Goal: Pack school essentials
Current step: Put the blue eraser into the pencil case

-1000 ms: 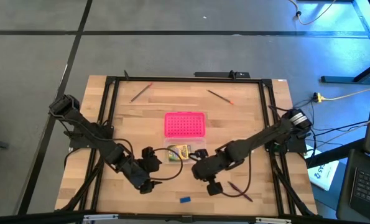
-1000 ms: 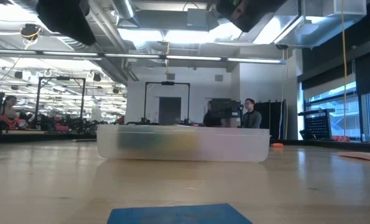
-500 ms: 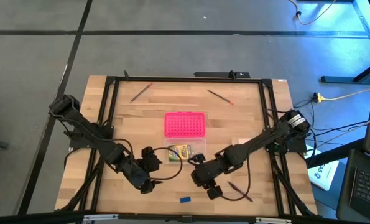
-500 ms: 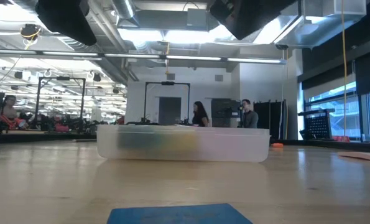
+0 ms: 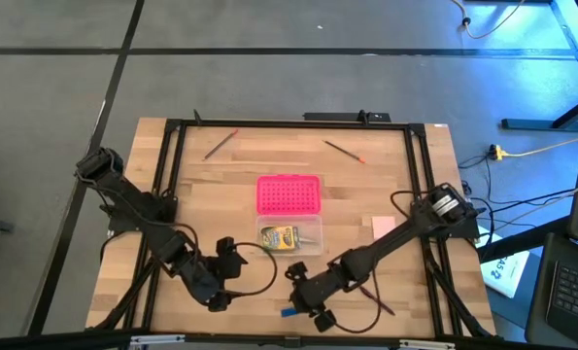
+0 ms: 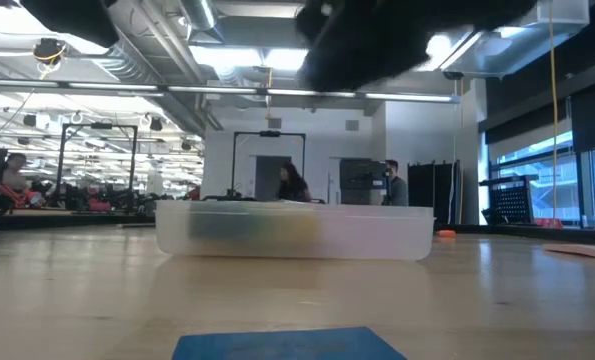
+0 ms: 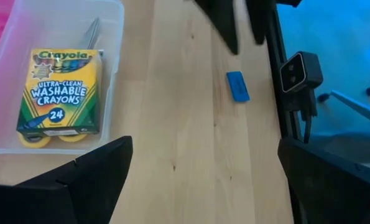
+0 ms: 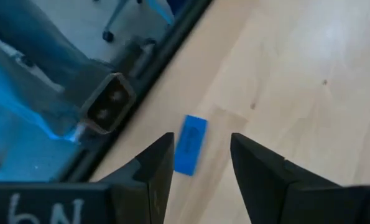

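— Where is the right gripper (image 5: 303, 303)?

— Low over the table's near edge, above the blue eraser (image 5: 289, 313), which lies flat on the wood. In the right wrist view the fingers (image 8: 152, 167) are spread, with the eraser (image 8: 190, 144) showing beyond the gap between them; they grip nothing.

— And the left gripper (image 7: 200, 174)?

— It waits near the front left, its fingers wide apart and empty.

— What is in the clear plastic box (image 5: 313, 229)?

— The Crayola crayon box (image 7: 60, 91) lies flat in it, with the yellow scissor handles (image 7: 45, 137) poking out beneath. The pink dotted lid (image 5: 289, 193) lies just behind the box. The pale pink pad (image 5: 383, 227) sits to the right, and two pencils (image 5: 220, 144) (image 5: 345, 151) lie near the far edge.
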### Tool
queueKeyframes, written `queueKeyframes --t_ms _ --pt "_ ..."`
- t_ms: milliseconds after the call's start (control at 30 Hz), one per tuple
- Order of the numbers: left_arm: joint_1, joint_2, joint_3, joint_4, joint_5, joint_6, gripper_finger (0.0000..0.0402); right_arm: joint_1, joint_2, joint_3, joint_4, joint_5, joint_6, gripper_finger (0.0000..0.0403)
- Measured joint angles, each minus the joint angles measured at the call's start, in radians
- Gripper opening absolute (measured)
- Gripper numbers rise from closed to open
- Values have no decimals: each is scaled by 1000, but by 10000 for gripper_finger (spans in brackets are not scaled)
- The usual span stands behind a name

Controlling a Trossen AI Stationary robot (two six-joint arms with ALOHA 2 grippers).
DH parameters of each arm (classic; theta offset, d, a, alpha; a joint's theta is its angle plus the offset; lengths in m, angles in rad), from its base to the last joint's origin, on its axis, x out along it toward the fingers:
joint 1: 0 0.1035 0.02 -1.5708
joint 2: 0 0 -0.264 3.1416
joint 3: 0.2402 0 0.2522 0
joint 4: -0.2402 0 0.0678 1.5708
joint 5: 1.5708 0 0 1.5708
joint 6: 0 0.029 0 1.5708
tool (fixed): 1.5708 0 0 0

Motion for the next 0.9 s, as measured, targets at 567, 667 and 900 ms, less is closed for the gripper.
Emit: queueKeyframes --t_ms 567,667,900 --pt "-8 0 0 -2 -1 0 396 10 98 0 93 1 23 162" --pt "-8 0 0 -3 0 0 396 20 103 0 94 0 23 162" --pt "-8 0 0 -3 0 0 396 51 121 0 97 83 24 162"
